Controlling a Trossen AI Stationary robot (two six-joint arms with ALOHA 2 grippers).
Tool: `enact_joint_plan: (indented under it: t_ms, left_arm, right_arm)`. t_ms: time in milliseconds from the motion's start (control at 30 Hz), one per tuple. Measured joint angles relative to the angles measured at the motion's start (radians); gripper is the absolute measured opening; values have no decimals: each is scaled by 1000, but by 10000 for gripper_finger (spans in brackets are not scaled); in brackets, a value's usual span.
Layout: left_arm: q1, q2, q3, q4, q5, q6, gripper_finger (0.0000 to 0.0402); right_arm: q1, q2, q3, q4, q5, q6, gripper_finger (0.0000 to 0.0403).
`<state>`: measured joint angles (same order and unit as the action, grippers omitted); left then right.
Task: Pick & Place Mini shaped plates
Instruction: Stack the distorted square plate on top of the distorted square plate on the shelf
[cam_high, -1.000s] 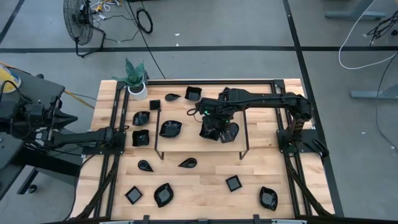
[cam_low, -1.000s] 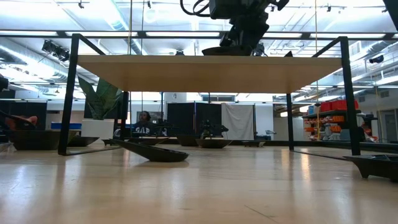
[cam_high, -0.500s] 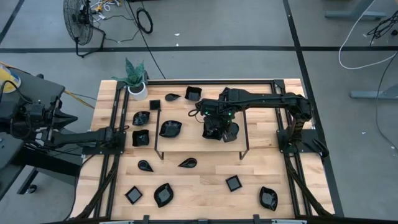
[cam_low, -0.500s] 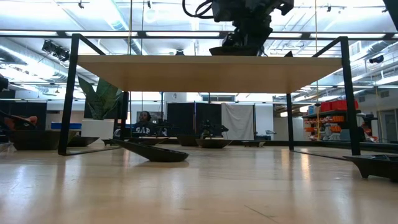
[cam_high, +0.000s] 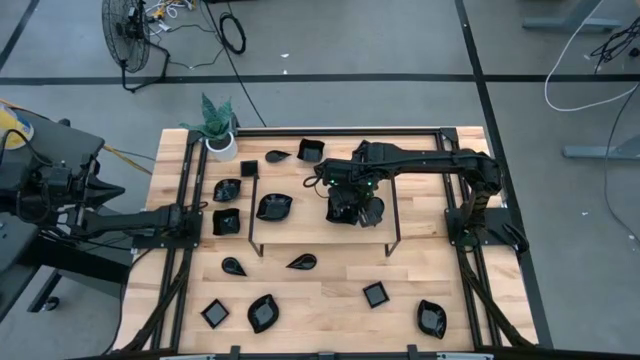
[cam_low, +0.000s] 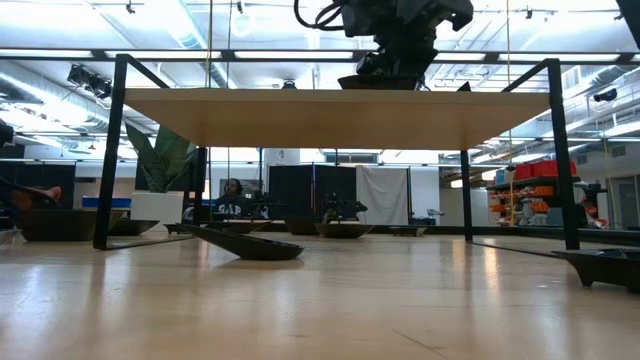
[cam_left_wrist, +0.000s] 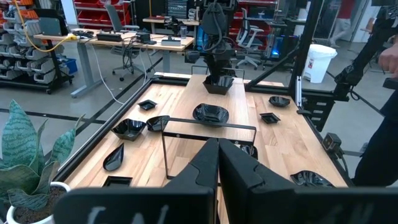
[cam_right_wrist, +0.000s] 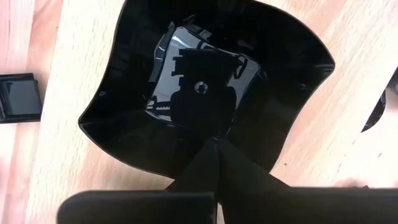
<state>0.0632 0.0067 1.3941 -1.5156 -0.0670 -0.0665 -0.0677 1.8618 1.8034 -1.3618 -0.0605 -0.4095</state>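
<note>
A black plate (cam_right_wrist: 205, 87) is pinched by the closed right end effector (cam_high: 352, 212) over the raised shelf (cam_low: 340, 115). About a dozen plates are left scattered across the desk (cam_high: 330, 290).

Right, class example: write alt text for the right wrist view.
The right end effector, shut, grips the rim of a glossy black square plate over a pale wooden shelf. Another small black plate lies on the table at the edge.

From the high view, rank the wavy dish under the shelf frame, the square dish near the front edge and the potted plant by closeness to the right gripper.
Measured from the right gripper:
1. Wavy dish, just toward the left arm's side.
2. Square dish, toward the front edge.
3. Potted plant, at the far back corner on the left arm's side.
</note>
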Motion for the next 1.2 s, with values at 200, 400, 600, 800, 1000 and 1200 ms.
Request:
enact_joint_plan:
  t_ms: [200, 400, 600, 800, 1000, 1200]
  left_arm:
    - [0, 0, 0, 0, 0, 1, 18]
    - [0, 0, 0, 0, 0, 0, 18]
    - [0, 0, 0, 0, 0, 0, 18]
    - [0, 0, 0, 0, 0, 0, 18]
    - [0, 0, 0, 0, 0, 1, 18]
    - [0, 0, 0, 0, 0, 0, 18]
  right_arm:
    - [0, -1, 0, 1, -1, 0, 0]
    - [0, -1, 0, -2, -4, -10, 0]
    - [1, -1, 0, -4, -9, -11, 0]
    - [1, -1, 0, -12, -9, -18, 0]
    - [1, -1, 0, -22, -9, -38, 0]
    - [1, -1, 1, -37, -8, -70, 0]
